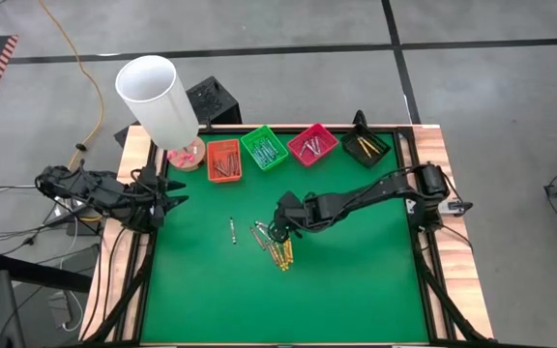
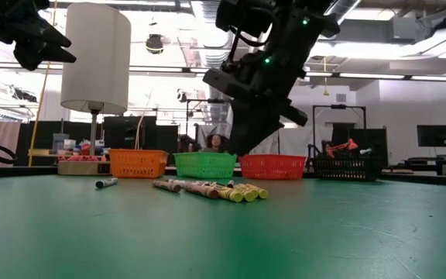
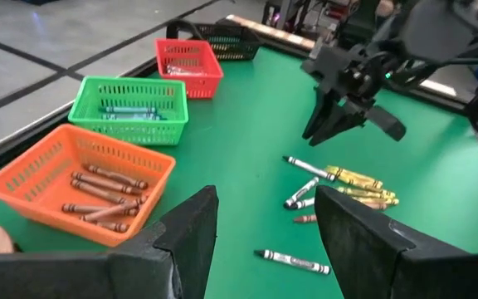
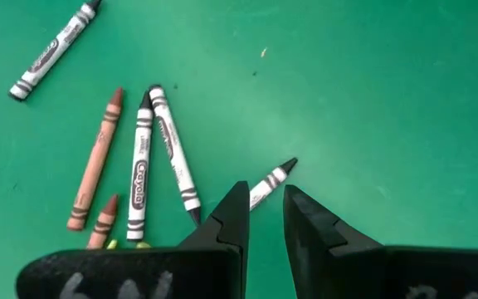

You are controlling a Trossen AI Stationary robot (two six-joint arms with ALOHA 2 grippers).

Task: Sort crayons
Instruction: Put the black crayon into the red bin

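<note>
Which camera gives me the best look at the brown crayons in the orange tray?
Left wrist view: the brown crayons lie plainly visible inside the orange tray. The high view shows them tiny; the low view hides them behind the tray wall; the right wrist view misses them.

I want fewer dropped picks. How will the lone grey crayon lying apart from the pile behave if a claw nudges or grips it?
The lone grey crayon looks round and thin, so it would probably roll if nudged sideways. Its paper wrapper should give some grip, and it lies flat on the green mat, leaving little to pinch.
</note>
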